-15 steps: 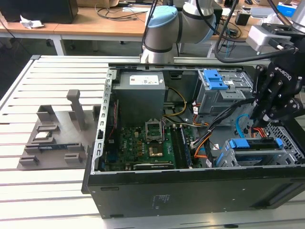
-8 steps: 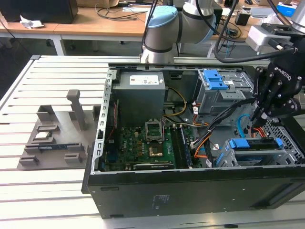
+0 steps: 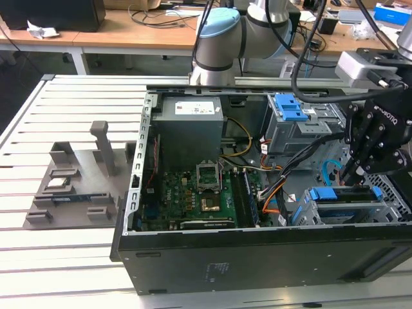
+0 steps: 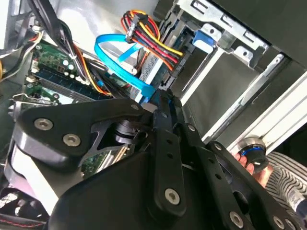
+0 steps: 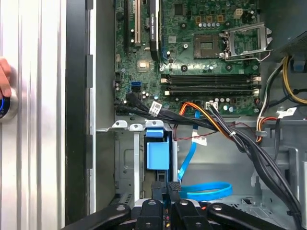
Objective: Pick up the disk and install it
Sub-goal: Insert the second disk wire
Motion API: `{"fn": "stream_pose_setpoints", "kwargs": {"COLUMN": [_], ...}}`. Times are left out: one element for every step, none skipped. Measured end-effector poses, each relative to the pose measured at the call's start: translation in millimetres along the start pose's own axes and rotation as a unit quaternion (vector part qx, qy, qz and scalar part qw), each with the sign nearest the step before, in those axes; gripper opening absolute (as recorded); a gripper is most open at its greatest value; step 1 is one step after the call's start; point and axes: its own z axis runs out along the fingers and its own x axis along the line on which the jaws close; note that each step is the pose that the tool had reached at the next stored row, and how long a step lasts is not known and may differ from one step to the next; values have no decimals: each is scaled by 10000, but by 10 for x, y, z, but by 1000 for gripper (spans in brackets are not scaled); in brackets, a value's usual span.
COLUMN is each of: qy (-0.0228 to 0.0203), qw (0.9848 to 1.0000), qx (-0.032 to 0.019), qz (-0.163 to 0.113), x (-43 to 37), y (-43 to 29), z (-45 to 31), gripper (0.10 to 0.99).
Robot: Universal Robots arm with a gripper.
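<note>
The disk (image 3: 340, 194) sits in the metal drive cage (image 3: 386, 212) at the open computer case's corner, on the exterior view's right. Its blue plastic bracket (image 5: 157, 154) shows edge-on in the first wrist view, slotted between the cage's rails. My gripper (image 3: 351, 175) hangs just above the bracket with its black fingers pressed together. In the first wrist view the gripper (image 5: 167, 186) meets the bracket's near end, with nothing between the fingers. The second wrist view has the gripper (image 4: 162, 98) pointing at the cage, where a blue bracket corner (image 4: 204, 39) shows.
A thick cable bundle (image 5: 230, 134) and a looped blue ribbon cable (image 5: 206, 190) run close beside the cage. The motherboard (image 3: 193, 193), grey power supply (image 3: 190, 129) and a ridged blue latch (image 3: 290, 106) lie further in. A person's hand (image 4: 254, 167) rests on a round button outside the case.
</note>
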Motion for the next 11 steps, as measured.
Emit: {"fn": "stream_pose_setpoints", "kwargs": {"qy": [8, 10, 12, 15, 14, -4, -38, -52, -63, -77, -83], "qw": [10000, 9999, 9999, 9997, 9997, 9996, 9995, 9995, 9995, 9995, 9995], "qx": [6, 10, 14, 19, 23, 26, 27, 28, 28, 29, 29], "qz": [-78, -119, -162, -224, -262, -290, -300, -302, -303, -304, -305], "x": [-2, -3, -4, -6, -7, -8, -10, -11, -11, -11, -11], "y": [-24, -34, -39, -40, -41, -42, -42, -42, -43, -43, -43], "z": [21, 30, 41, 58, 71, 87, 99, 105, 110, 117, 121], "gripper": [161, 161, 161, 161, 161, 161, 161, 161, 161, 161, 161]}}
